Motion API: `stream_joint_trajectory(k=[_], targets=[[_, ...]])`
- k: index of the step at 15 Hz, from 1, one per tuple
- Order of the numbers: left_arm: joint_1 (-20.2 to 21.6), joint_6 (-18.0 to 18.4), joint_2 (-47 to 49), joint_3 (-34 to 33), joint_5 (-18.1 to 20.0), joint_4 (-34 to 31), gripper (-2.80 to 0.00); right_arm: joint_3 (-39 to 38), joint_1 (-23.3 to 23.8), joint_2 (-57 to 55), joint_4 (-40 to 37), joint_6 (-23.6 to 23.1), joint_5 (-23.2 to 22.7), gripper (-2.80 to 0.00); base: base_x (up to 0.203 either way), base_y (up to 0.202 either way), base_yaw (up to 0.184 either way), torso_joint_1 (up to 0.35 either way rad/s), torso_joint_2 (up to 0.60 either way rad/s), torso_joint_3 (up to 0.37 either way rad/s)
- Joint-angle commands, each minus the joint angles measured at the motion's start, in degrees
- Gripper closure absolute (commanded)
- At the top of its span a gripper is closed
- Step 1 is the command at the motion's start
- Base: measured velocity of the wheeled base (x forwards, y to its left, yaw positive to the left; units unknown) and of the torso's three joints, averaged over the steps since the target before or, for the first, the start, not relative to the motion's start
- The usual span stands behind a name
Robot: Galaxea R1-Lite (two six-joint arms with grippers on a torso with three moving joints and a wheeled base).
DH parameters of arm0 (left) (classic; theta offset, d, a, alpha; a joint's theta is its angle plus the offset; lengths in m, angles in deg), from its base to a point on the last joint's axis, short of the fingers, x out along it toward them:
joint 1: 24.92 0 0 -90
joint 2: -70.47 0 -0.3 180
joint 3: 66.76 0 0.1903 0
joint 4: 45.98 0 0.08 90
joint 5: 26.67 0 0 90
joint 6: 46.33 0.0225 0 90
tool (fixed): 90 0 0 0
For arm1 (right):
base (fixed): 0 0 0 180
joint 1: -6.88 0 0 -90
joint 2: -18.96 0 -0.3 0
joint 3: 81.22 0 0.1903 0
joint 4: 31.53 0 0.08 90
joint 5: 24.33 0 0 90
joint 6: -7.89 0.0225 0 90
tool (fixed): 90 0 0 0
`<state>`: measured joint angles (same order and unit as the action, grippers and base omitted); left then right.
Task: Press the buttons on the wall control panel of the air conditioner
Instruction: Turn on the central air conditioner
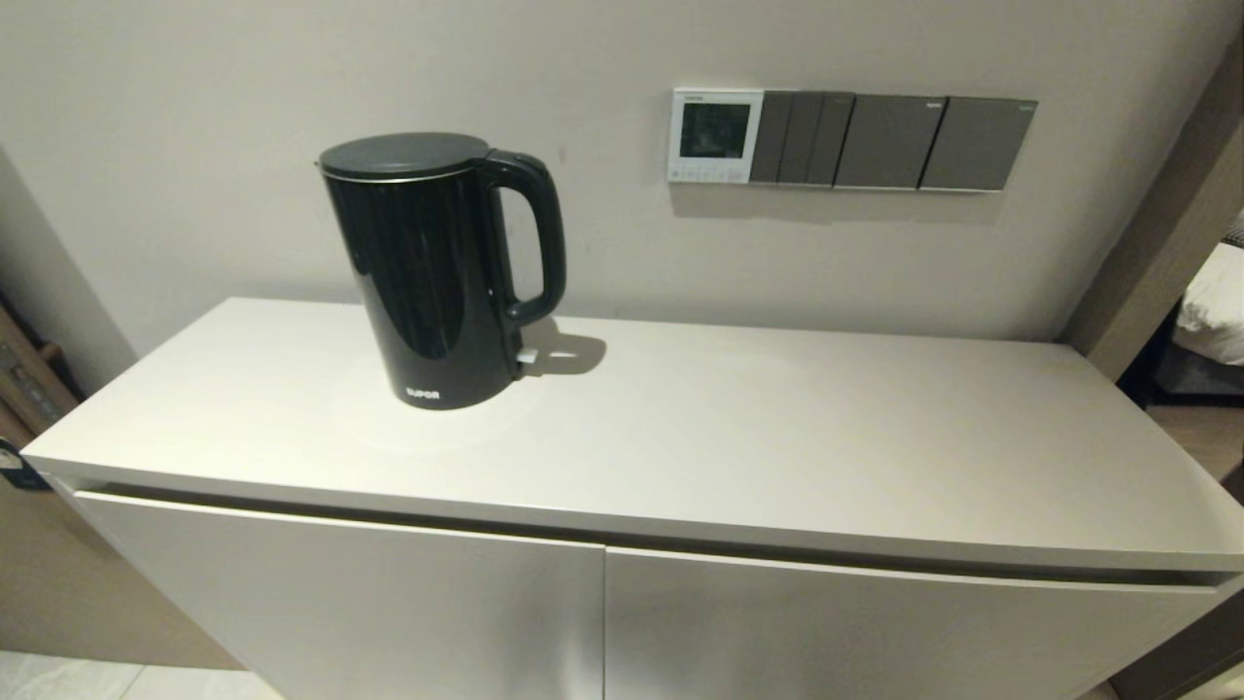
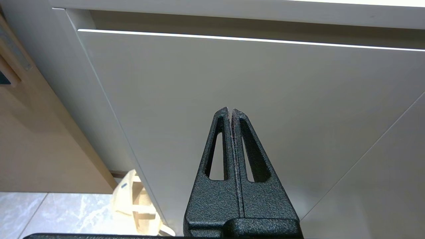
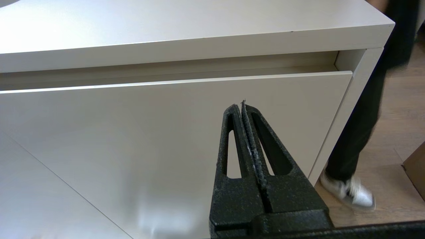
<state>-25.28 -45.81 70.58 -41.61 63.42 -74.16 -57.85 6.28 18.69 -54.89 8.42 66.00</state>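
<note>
Start step: nothing pressed yet. Left tool (image 2: 231, 111) and right tool (image 3: 243, 107) both closed empty, low before cabinet doors. Control panel (image 1: 715, 135) on far wall, right of kettle (image 1: 432, 272); buttons (image 1: 708, 175) barely discernible. Next: raise one arm over surface (image 1: 739, 457), closed tip to button row.

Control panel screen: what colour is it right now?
Dark, unlit grey-black, inside the white control panel; the head view shows it best.
</note>
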Motion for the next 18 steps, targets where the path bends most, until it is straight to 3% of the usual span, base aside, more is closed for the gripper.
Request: stream_joint_trajectory(k=[1, 10, 13, 18], targets=[[0.0, 0.0, 0.0, 0.0, 0.0, 0.0, 0.0, -0.2, 0.0, -0.1, 0.0, 0.0, 0.0, 0.0, 0.0, 0.0, 0.0, 0.0, 0.0, 0.0], [0.0, 0.0, 0.0, 0.0, 0.1, 0.0, 0.0, 2.3, -0.1, 0.2, 0.9, -0.5, -0.5, 0.0, 0.0, 0.0, 0.0, 0.0, 0.0, 0.0], [0.0, 0.0, 0.0, 0.0, 0.0, 0.0, 0.0, 14.6, -0.2, -2.5, -1.1, -0.5, -3.2, 0.0, 0.0, 0.0, 0.0, 0.0, 0.0, 0.0], [0.0, 0.0, 0.0, 0.0, 0.0, 0.0, 0.0, 38.4, -0.1, -20.6, -2.4, -0.7, -4.5, 0.0, 0.0, 0.0, 0.0, 0.0, 0.0, 0.0]])
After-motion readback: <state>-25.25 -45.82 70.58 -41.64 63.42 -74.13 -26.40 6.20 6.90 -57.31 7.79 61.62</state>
